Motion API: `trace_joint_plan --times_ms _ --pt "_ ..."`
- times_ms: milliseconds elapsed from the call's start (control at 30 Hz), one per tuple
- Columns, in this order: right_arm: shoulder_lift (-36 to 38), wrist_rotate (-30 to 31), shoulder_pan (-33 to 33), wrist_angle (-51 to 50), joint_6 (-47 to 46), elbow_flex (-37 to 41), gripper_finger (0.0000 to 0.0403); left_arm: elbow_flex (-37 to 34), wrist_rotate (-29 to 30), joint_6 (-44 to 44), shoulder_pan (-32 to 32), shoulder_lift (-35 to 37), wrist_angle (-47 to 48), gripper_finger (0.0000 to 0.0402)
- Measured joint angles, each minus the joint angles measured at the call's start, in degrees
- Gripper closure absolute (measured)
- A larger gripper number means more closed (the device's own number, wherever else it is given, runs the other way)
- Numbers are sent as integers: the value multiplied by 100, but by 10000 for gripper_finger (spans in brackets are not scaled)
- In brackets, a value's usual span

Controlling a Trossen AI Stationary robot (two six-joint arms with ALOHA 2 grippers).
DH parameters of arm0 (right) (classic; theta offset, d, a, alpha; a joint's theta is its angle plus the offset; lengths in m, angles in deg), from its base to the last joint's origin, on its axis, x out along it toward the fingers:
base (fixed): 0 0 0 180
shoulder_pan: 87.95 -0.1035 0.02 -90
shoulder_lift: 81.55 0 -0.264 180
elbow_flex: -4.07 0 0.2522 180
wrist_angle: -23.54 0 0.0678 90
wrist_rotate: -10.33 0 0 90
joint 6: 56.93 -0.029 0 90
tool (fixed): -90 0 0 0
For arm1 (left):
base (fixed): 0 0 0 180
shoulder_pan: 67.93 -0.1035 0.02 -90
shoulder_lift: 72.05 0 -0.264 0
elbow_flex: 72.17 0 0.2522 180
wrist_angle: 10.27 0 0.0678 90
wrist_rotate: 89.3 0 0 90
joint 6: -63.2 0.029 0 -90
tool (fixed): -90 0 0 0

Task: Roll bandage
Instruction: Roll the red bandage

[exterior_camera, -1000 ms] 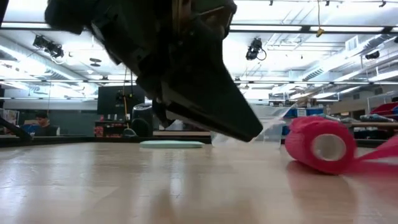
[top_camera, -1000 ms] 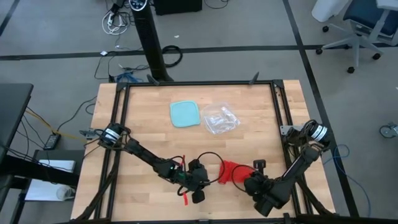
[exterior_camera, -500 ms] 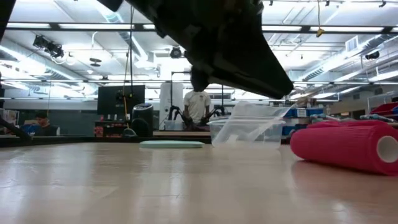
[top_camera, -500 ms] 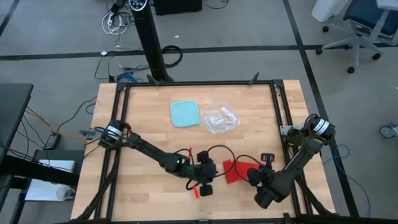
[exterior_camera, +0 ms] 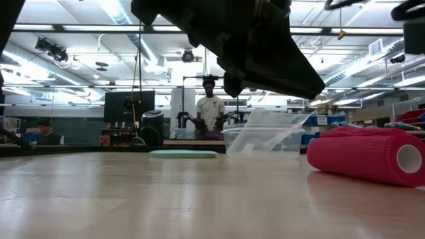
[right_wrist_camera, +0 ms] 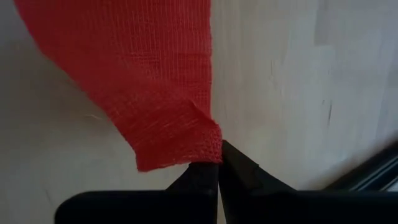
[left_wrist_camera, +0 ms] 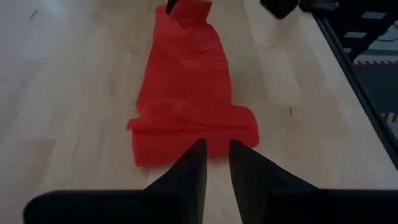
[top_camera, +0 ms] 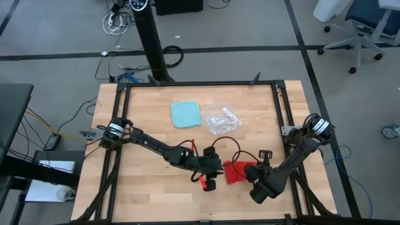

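Observation:
The red bandage (top_camera: 236, 170) lies on the wooden table near its front edge, right of the middle. One end is rolled up into a short roll (left_wrist_camera: 193, 130), which rests on its side (exterior_camera: 372, 156). The flat strip (left_wrist_camera: 186, 68) runs from the roll to the other end. My left gripper (left_wrist_camera: 216, 149) is partly open, with its fingertips near the roll's side; it comes from the table's left (top_camera: 215, 175). My right gripper (right_wrist_camera: 219, 163) is shut on the strip's free end and comes from the right (top_camera: 250, 176). My left gripper has its parted fingertips (left_wrist_camera: 198, 152) near the middle of the roll's long side (left_wrist_camera: 205, 142). The fingers slant down toward the roll, which rests on the table. They do not touch it. My right gripper pinches a corner of the strip's free end (right_wrist_camera: 208, 140) between its two fingertips. The cloth is bunched at the fingers and lies flat on the table beyond them.
A light-blue square lid (top_camera: 185, 114) and a clear plastic tub (top_camera: 221, 120) lie toward the table's far side. Black frame rails (top_camera: 284, 112) run along the table's edges. A person (exterior_camera: 210, 109) stands in the room behind the table.
My left gripper has gone toward the table's right edge and a little toward the far edge, up to the bandage roll. The roll has turned about on the table: the low view first showed its open end, and now shows its long side.

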Motion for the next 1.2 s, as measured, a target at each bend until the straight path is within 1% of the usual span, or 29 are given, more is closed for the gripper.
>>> trace_joint_plan --times_ms 67,133,267,333,500,600,700,867,933,1000,1100,1167,1200 --pt "0 -32 78 114 -56 75 400 0 -44 72 -49 -41 -17 330" --pt "0 -201 164 115 -107 141 399 -9 -168 75 -84 -72 -24 330" --pt "0 -776 249 -40 -339 180 397 -2 -217 88 -100 -81 -136 330" --pt "1 -1177 244 -60 -480 180 393 -2 -246 95 -98 -97 -118 330" --pt "13 -2285 103 -249 -746 180 364 -7 -247 90 -95 -103 -76 330" --pt "13 -2536 -8 -452 -892 180 341 -7 -310 78 -90 -103 -136 330" --pt "13 -2639 -93 -697 -978 180 318 -7 -494 17 -87 -103 -173 330" --pt "15 -2701 -134 -999 -1178 151 287 -7 -657 -74 -82 -103 -157 330" --pt "17 -2598 -152 -1215 -1392 4 281 -7 -660 -76 -84 -103 -141 330" --pt "20 -2239 -213 -1396 -1595 -228 277 -7 -662 -74 -84 -103 -106 330" --pt "22 -1476 -318 -1410 -1791 -674 277 -7 -665 -55 -84 -103 -69 330" --pt "22 -981 -343 -1159 -1801 -901 278 -7 -687 -15 -84 -103 -89 330" --pt "24 -736 -325 -860 -1763 -979 279 -7 -704 11 -84 -103 -118 330"
